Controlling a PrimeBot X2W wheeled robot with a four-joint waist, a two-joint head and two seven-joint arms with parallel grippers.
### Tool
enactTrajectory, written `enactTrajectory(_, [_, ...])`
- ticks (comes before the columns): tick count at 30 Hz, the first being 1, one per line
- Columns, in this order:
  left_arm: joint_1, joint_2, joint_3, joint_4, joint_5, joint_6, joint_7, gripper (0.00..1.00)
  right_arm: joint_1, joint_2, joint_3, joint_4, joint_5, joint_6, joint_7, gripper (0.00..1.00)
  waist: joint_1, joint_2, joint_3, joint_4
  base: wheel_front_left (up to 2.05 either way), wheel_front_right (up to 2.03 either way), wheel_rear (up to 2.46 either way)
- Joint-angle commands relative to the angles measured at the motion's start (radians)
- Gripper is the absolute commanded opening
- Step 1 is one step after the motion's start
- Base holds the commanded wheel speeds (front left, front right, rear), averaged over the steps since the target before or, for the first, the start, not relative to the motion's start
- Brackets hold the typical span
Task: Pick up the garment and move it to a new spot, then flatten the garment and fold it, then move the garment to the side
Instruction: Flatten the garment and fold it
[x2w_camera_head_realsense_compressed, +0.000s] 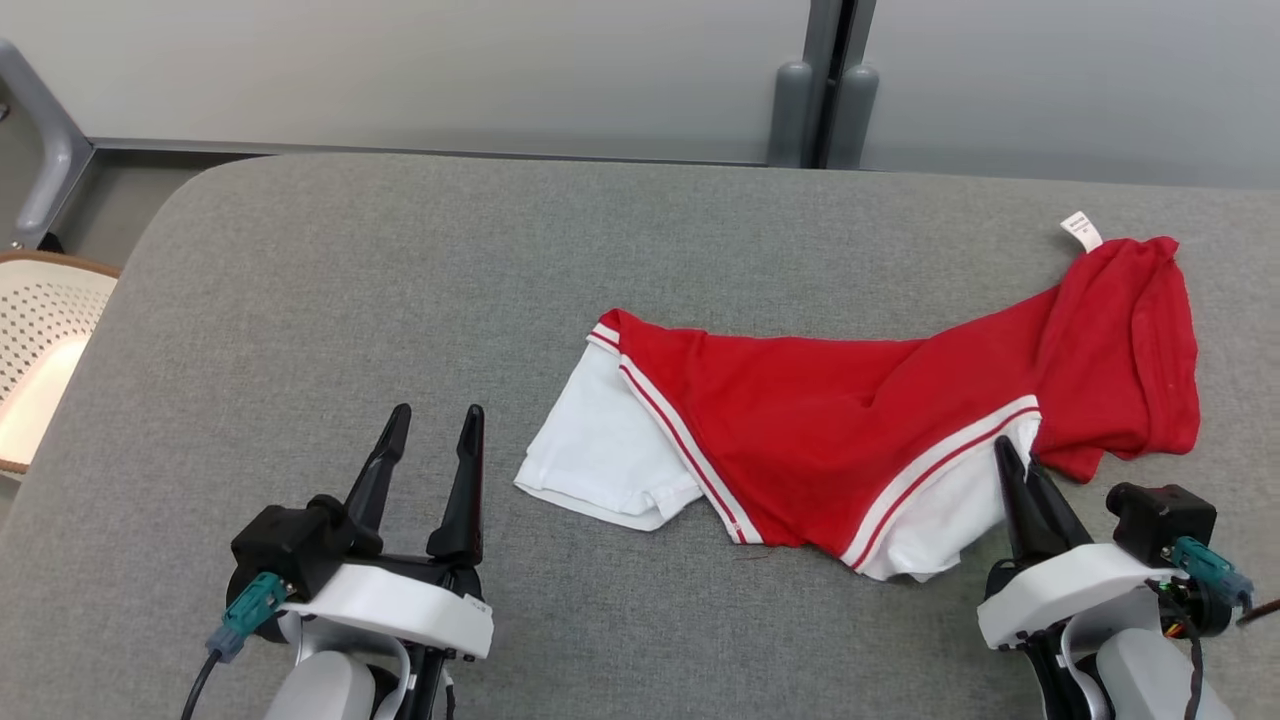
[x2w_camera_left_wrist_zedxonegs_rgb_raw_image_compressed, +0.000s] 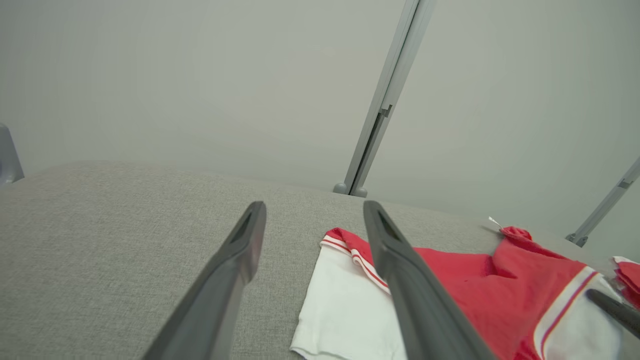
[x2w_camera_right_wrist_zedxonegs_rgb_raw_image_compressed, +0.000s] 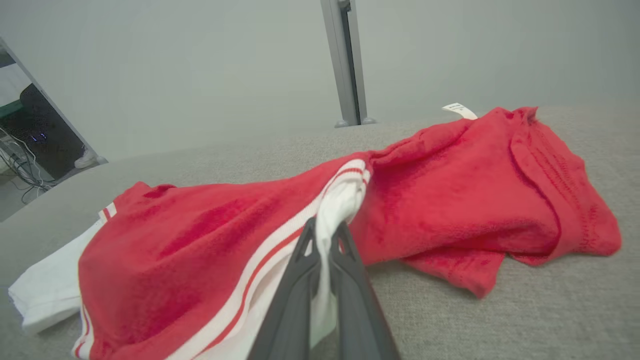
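Note:
A red garment (x2w_camera_head_realsense_compressed: 850, 420) with white sleeves and striped trim lies crumpled on the grey table (x2w_camera_head_realsense_compressed: 350, 300), right of centre, a white tag at its far right corner. My right gripper (x2w_camera_head_realsense_compressed: 1015, 460) is shut on the garment's white sleeve at its near right edge; in the right wrist view the white cloth (x2w_camera_right_wrist_zedxonegs_rgb_raw_image_compressed: 340, 210) is pinched between the fingers of that gripper (x2w_camera_right_wrist_zedxonegs_rgb_raw_image_compressed: 325, 230). My left gripper (x2w_camera_head_realsense_compressed: 435, 425) stands open over bare table, left of the other white sleeve (x2w_camera_head_realsense_compressed: 600, 450). The left wrist view shows the left gripper (x2w_camera_left_wrist_zedxonegs_rgb_raw_image_compressed: 312, 215) open, the garment (x2w_camera_left_wrist_zedxonegs_rgb_raw_image_compressed: 450, 270) to its right.
A perforated pale basket (x2w_camera_head_realsense_compressed: 40, 350) with a brown rim sits off the table's left edge. Grey wall panels and a post (x2w_camera_head_realsense_compressed: 820, 90) stand behind the table's far edge. Bare table lies to the left and in front.

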Motion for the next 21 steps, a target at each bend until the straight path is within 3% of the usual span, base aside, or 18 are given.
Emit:
enactTrajectory(1, [0.008,0.003,0.007,0.003,-0.005,0.006,0.0,1.0,0.009,-0.005,0.004,-0.02,0.005,0.0,-0.009,0.0,0.0,0.0,-0.016,-0.015,0.0,0.0,0.0])
enactTrajectory(11, [0.045,0.004,0.007,0.012,-0.033,-0.003,0.0,1.0,0.077,0.02,0.046,-0.251,0.044,0.0,0.016,0.0,0.0,0.0,-0.094,-0.053,0.0,0.0,0.0])
enactTrajectory(16, [0.04,0.004,-0.016,0.004,-0.047,0.003,0.0,1.0,0.039,0.036,-0.002,-0.331,0.074,0.0,0.077,0.0,0.0,0.0,-0.1,-0.02,0.0,0.0,0.0])
enactTrajectory(21, [0.02,0.003,-0.048,-0.01,-0.062,0.01,0.0,1.0,-0.079,0.003,-0.062,-0.369,0.035,0.0,0.159,0.0,0.0,0.0,-0.051,0.049,0.0,0.0,0.0])
